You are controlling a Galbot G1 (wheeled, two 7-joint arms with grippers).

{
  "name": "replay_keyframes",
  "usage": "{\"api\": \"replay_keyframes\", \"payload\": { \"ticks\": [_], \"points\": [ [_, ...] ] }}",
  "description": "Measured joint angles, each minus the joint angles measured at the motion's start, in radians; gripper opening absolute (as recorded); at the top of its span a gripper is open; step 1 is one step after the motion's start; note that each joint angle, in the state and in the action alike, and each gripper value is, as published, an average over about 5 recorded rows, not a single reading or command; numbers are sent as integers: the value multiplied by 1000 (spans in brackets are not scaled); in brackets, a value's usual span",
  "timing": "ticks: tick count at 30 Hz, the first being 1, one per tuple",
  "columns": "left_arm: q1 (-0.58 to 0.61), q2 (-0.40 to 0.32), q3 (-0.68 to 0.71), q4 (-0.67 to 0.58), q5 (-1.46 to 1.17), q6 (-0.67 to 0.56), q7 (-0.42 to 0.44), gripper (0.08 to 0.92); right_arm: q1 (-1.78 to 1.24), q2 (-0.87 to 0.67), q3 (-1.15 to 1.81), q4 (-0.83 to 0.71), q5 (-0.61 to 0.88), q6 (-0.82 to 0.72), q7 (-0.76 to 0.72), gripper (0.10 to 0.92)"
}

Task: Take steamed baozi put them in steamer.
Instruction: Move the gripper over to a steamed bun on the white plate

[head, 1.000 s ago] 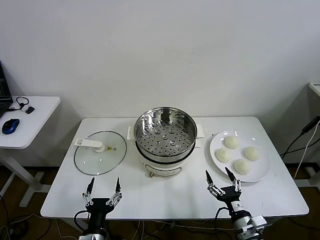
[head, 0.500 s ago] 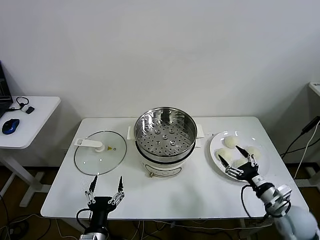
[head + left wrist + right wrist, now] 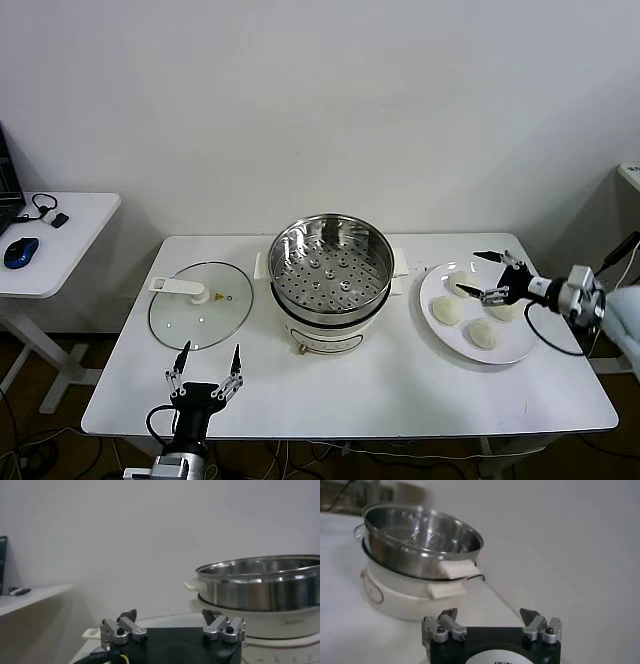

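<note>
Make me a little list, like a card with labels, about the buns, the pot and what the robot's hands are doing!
buns: four round cream-white dough buns, all on the plate
plate: round white plate, on the table right of the steamer
steamer: shiny round steel basket with holes, empty, on a white pot base
lid: flat glass lid, lying left of the steamer
right gripper: open, over the plate, holding nothing
left gripper: open, low at the table's near edge
</note>
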State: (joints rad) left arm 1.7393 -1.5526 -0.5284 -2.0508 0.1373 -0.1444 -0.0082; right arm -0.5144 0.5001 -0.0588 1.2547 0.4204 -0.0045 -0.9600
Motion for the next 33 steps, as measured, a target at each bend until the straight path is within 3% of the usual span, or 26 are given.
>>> {"api": "replay_keyframes", "payload": {
  "ticks": [15,24,33],
  "points": [
    [-56,25,-4,24,-6,18,14,823,654,150,-714,-485,-112,95,-205,823],
    [-46,20,-6,23,-19,8,14,823,748,309,-802,-710,-231,172,-237,823],
    [-30,20,-10,26,-25,-4,14,823,736,421,-730,-829,-392,199,-248,823]
  ]
}}
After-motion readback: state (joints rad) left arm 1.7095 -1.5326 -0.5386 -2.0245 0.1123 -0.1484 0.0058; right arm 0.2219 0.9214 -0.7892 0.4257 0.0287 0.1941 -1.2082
